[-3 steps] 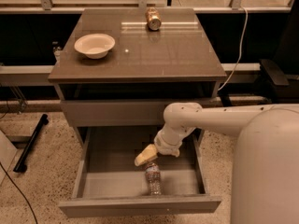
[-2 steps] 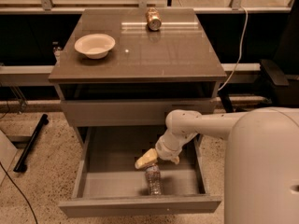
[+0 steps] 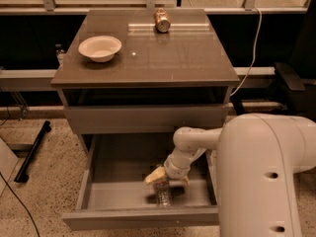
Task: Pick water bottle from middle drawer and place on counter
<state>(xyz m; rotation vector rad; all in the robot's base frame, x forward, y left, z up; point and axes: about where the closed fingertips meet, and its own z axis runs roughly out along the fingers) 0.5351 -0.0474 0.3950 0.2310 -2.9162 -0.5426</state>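
Observation:
The water bottle point(image 3: 162, 194) lies on the pale floor of the open middle drawer point(image 3: 118, 194), near its front wall, with its ribbed clear body showing. My gripper point(image 3: 168, 179) reaches down into the drawer on the white arm point(image 3: 192, 144) and sits directly over the bottle's far end. It is open, with one pale finger point(image 3: 154, 176) to the bottle's left and the other to its right. The bottle's cap is hidden under the gripper. The counter point(image 3: 148, 53) is the glossy grey-brown top of the cabinet above.
A white bowl point(image 3: 99, 47) stands on the counter's left. A copper-tan can point(image 3: 161, 19) lies at the counter's back edge. My large white body point(image 3: 266, 177) fills the lower right. A shut drawer front point(image 3: 143, 118) sits above the open drawer. A black bar point(image 3: 32, 151) lies on the floor at left.
My gripper has moved down, from beside the bottle's far end to straddling it. The bottle has not moved.

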